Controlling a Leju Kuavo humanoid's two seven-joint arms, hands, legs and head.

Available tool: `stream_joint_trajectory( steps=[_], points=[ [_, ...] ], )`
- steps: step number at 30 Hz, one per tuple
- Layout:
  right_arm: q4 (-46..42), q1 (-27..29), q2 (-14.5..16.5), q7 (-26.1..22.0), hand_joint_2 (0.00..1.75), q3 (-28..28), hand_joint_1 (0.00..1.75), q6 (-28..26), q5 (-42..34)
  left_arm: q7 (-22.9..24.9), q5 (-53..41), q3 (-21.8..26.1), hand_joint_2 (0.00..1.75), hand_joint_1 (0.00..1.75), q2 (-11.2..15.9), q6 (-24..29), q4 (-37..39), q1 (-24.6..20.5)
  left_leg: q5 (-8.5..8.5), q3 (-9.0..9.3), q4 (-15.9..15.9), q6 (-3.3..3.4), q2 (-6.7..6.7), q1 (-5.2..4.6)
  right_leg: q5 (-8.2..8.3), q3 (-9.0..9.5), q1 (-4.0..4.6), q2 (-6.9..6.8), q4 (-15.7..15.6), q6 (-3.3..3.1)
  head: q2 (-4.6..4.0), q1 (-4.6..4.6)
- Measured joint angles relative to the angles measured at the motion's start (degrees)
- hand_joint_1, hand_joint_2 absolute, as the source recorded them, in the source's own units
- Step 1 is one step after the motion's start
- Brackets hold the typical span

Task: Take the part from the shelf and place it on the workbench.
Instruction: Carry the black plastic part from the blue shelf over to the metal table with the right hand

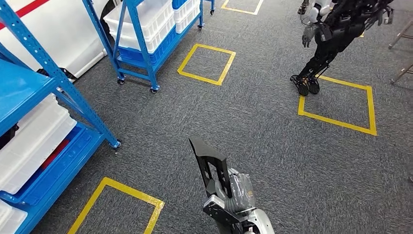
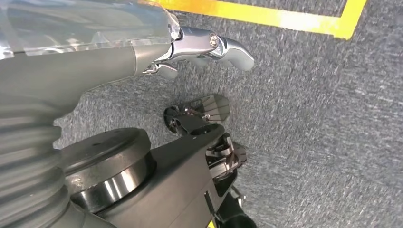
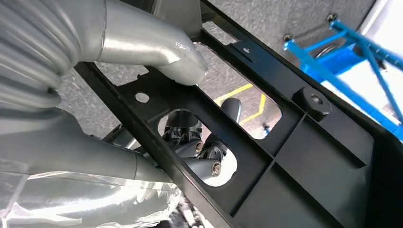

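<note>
- Above the grey carpet floor, low in my head view, my right hand holds the black part upright, its pointed end up.
- In the right wrist view my thumb presses on one face of the part while my darker fingers show through its cut-out openings on the other side, so the hand is clamped on it.
- The part is a flat ribbed plastic frame with several openings and a round boss on it.
- My left hand hangs over the carpet with nothing in it; its silver fingers reach forward, but I cannot tell whether they are spread or closed.
- A blue shelf rack stands at the left of the floor, carrying white bins; a second blue rack on castors, also with white bins, stands farther off.
- Yellow tape squares mark the carpet.
- Another humanoid robot stands at the far right, feet by one yellow square.
</note>
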Motion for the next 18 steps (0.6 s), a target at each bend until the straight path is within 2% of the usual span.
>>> stream_joint_trajectory(
  steps=[2,4,5,7,8,9,10,11,12,14,15,16,18],
  points=[
    [-0.02,-0.02,0.02,-0.02,1.75,-0.05,1.75,-0.02,-0.02,0.17,-0.08,0.04,1.75,0.00,0.02,-0.11,0.00,-0.06,-0.08,0.03,0.00,-0.62,0.45,0.03,0.24,-0.16,0.20,0.83,-0.15,-0.76,0.00,0.01],
    [-0.03,-0.11,0.07,-0.02,1.75,-0.09,1.75,-0.01,0.08,0.25,-0.17,0.05,1.75,0.00,0.02,-0.15,0.00,-0.15,-1.34,-0.44,1.36,-1.19,-0.33,0.28,0.54,-0.14,0.11,1.43,-0.52,-1.46,0.00,0.01],
    [-0.04,-0.22,0.16,-0.02,1.75,-0.11,1.75,0.01,0.17,0.33,-0.20,0.06,1.75,0.00,0.03,-0.14,0.00,-0.17,-2.80,-1.35,3.53,-1.41,-1.11,0.39,0.68,-0.11,0.02,1.70,-0.67,-1.76,0.00,0.01],
    [-0.03,-0.43,0.39,0.01,1.75,-0.15,1.75,0.09,0.31,0.62,-0.19,0.11,1.75,0.00,0.04,-0.13,0.00,-0.11,-6.63,-4.62,10.97,-1.67,-2.49,0.50,0.78,-0.18,0.08,2.38,-0.69,-2.11,0.00,-0.01],
    [-0.02,-0.48,0.48,0.04,1.75,-0.15,1.75,0.16,0.41,0.85,-0.20,0.14,1.75,0.00,0.05,-0.11,0.00,-0.07,-7.95,-6.26,14.54,-1.72,-2.74,0.51,0.81,-0.20,0.16,2.78,-0.68,-2.17,0.00,0.00],
    [-0.02,-0.50,0.51,0.11,1.75,-0.17,1.75,0.23,0.52,1.09,-0.28,0.18,1.75,0.00,0.06,-0.09,0.00,-0.03,-8.25,-7.22,16.55,-1.69,-2.86,0.52,0.83,-0.22,0.24,3.25,-0.66,-2.20,0.00,0.00],
    [-0.02,-0.50,0.52,0.20,1.75,-0.19,1.75,0.29,0.67,1.32,-0.39,0.22,1.75,0.00,0.06,-0.08,0.00,-0.01,-7.36,-7.11,16.24,-1.58,-2.92,0.51,0.84,-0.19,0.31,3.72,-0.64,-2.20,0.00,0.00],
    [-0.03,-0.49,0.54,0.28,1.75,-0.22,1.75,0.33,0.82,1.56,-0.52,0.27,1.75,0.00,0.07,-0.07,0.00,-0.03,-5.53,-5.95,13.76,-1.38,-3.05,0.51,0.85,-0.12,0.35,4.24,-0.62,-2.19,0.00,0.00],
    [-0.03,-0.50,0.60,0.36,1.75,-0.25,1.75,0.35,0.96,1.73,-0.66,0.33,1.75,0.00,0.10,-0.06,0.00,-0.05,-3.21,-4.00,9.63,-1.12,-3.59,0.51,0.87,-0.03,0.36,4.75,-0.61,-2.16,0.00,0.00],
    [-0.04,-0.57,0.81,0.45,1.75,-0.32,1.75,0.37,1.15,1.94,-0.78,0.43,1.75,0.00,0.20,-0.06,0.00,-0.09,-0.56,-0.62,2.44,-0.62,-5.21,0.42,1.02,-0.06,0.39,5.66,-0.57,-1.84,0.00,0.00],
    [-0.04,-0.60,0.95,0.50,1.75,-0.34,1.75,0.37,1.23,2.00,-0.79,0.48,1.75,0.00,0.25,-0.06,0.00,-0.12,-0.20,0.17,0.60,-0.42,-5.80,0.32,1.16,-0.22,0.34,6.03,-0.57,-1.55,0.00,0.00],
    [-0.04,-0.63,1.06,0.55,1.75,-0.36,1.75,0.37,1.30,2.06,-0.77,0.51,1.75,0.00,0.27,-0.06,0.00,-0.15,-0.36,0.33,0.10,-0.27,-5.96,0.19,1.34,-0.41,0.27,6.37,-0.62,-1.20,0.00,0.00],
    [-0.10,-0.62,1.17,0.75,1.75,-0.37,1.75,0.40,1.60,2.14,-0.70,0.57,1.75,0.00,0.28,-0.03,0.00,-0.24,0.15,0.43,-0.56,0.34,-5.28,0.18,1.57,-0.63,0.07,6.73,-0.76,-0.46,0.00,0.01]
  ],
)
